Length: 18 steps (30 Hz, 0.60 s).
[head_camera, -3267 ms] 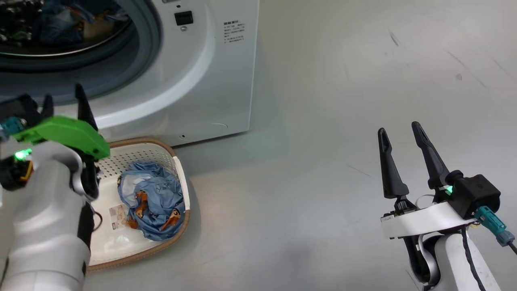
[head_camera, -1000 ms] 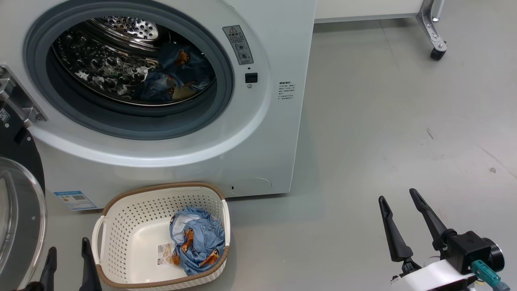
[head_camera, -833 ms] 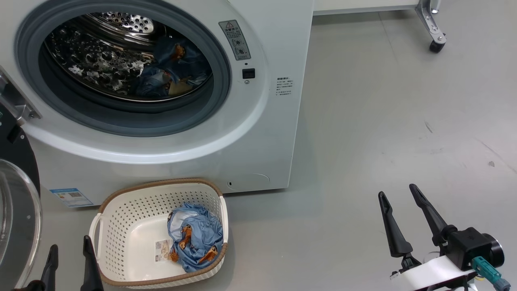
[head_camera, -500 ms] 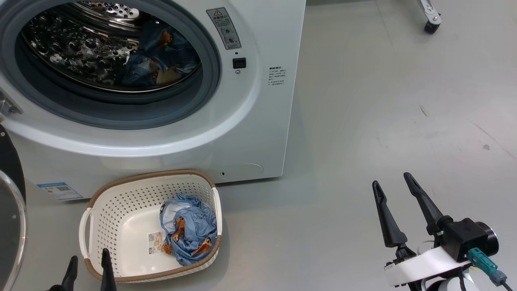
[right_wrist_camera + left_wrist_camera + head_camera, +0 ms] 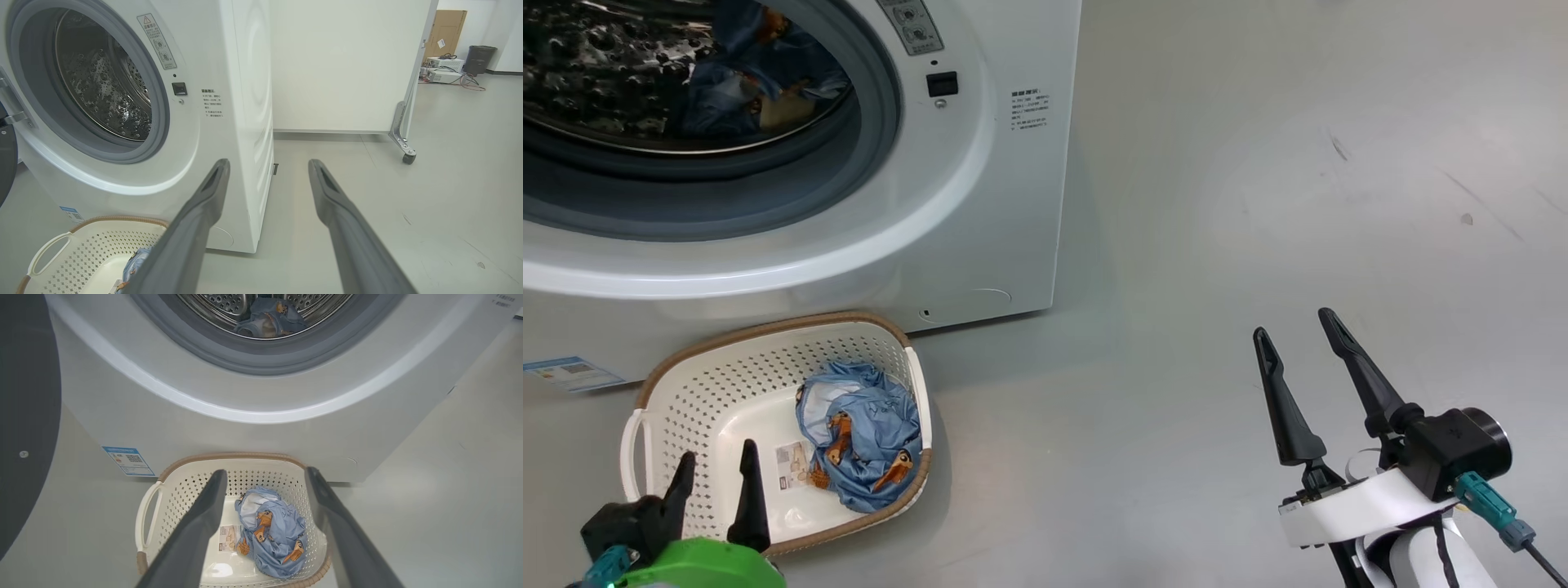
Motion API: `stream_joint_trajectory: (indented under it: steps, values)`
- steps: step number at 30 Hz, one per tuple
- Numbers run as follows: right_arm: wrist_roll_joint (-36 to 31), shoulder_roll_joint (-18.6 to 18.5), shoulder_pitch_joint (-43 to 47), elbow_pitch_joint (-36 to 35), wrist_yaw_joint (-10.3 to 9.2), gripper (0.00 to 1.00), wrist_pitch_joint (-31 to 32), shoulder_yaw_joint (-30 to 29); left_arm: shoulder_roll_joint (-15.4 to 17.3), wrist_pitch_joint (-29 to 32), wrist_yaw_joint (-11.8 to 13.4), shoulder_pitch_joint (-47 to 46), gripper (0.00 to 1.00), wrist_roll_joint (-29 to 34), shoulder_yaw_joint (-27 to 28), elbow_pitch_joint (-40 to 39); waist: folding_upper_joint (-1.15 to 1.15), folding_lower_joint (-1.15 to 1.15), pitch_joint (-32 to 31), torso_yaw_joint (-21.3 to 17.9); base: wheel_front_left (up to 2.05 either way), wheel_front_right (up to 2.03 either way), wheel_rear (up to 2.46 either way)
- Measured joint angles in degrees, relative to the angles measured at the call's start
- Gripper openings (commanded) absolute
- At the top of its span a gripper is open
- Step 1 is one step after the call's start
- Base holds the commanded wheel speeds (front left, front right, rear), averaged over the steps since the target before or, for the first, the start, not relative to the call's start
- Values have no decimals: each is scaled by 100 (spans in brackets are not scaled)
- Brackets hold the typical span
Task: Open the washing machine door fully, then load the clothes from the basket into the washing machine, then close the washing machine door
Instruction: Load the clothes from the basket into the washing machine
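The white washing machine (image 5: 980,204) stands with its drum open, and one blue garment (image 5: 743,73) lies inside the drum. Its door (image 5: 24,416) is swung out to the left. On the floor in front sits the cream basket (image 5: 768,325), holding a crumpled blue garment (image 5: 862,445) with orange animals on it. My left gripper (image 5: 717,457) hovers open over the basket's near edge. In the left wrist view its fingers frame that garment (image 5: 271,535). My right gripper (image 5: 1294,325) is open and empty over bare floor, well right of the machine.
A blue label (image 5: 127,460) is stuck low on the machine's front. Behind the machine stands a white panel on a caster (image 5: 404,155). Farther back are a cardboard box (image 5: 449,28) and a dark bin (image 5: 480,59). Grey floor stretches to the right.
The head camera has swung down and right, so the machine and basket shifted in the picture. My left gripper has moved over the basket's near edge. The right gripper holds its pose.
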Motion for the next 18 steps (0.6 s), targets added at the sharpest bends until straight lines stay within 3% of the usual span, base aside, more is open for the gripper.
stream_joint_trajectory:
  steps: [13, 18]
  values:
    - [-10, 129, -347, -166, 0, 100, 0, 113, 0, 1133, 10, -626, 100, -286, -24, 46, 0, 0, 826, -436, 0, 0, 0]
    - [-51, 179, -538, -240, 0, 100, 0, 146, 159, 1583, 90, -912, 100, -312, -9, 279, 0, 1, 1208, -567, 0, 0, 0]
